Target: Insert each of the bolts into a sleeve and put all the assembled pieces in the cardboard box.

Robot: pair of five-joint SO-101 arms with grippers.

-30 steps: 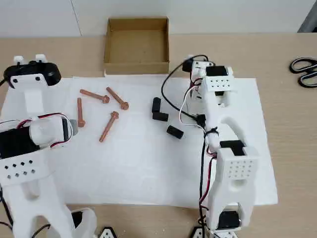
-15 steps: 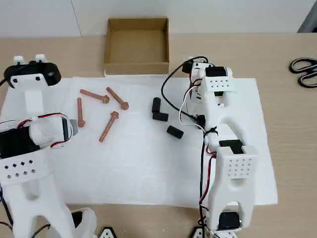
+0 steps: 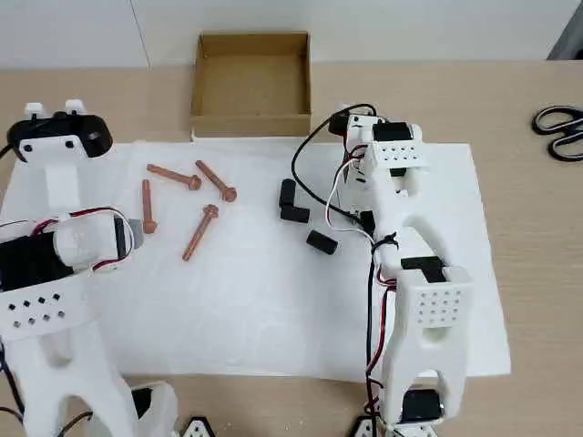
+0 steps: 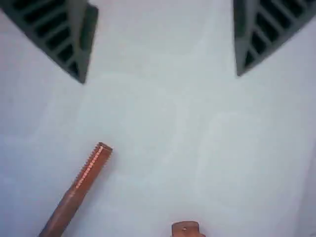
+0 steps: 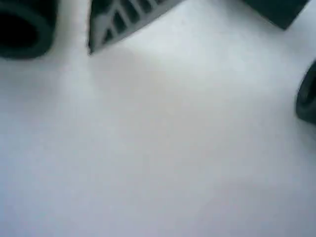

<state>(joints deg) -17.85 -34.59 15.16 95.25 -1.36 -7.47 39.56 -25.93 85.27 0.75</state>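
Sheet (image 3: pixel 255 300) on surface (image 3: pixel 528 228). Four bolts (image 3: pixel 199 232) on sheet's left part, three sleeves (image 3: pixel 294 215) right of them (mid-sheet). Box (image 3: pixel 250 123) behind sheet, touching its edge. Scissors (image 3: pixel 560 127) far right, off sheet.

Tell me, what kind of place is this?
Probably a robotics lab or hobby workbench: a left arm and right arm stand at a wooden table, with copper-coloured bolts and black sleeves on a white mat, and scissors nearby.
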